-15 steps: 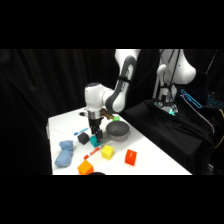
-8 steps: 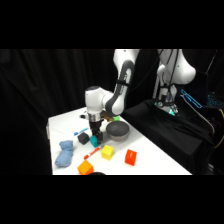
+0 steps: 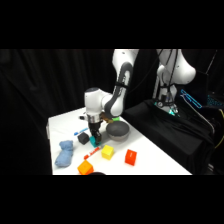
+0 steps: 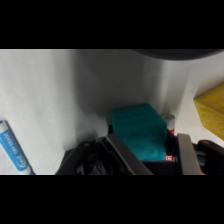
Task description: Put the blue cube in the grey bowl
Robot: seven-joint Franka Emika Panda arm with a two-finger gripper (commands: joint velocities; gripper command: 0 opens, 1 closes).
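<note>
sitting just beside the grey bowl point(image 3: 119, 131), blue cube point(image 4: 138, 131) between the gripper point(image 4: 145, 150) fingers, set astride it, grip unclear.

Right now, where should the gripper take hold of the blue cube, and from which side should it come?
Grip the blue cube on two opposite flat side faces, coming straight down from above. In the wrist view it sits flat on the table between the fingers of the gripper. The yellow block lies close, so a sideways approach looks crowded.

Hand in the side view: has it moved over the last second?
Yes. The hand has come down toward the blue cube, judged against the grey bowl.
</note>
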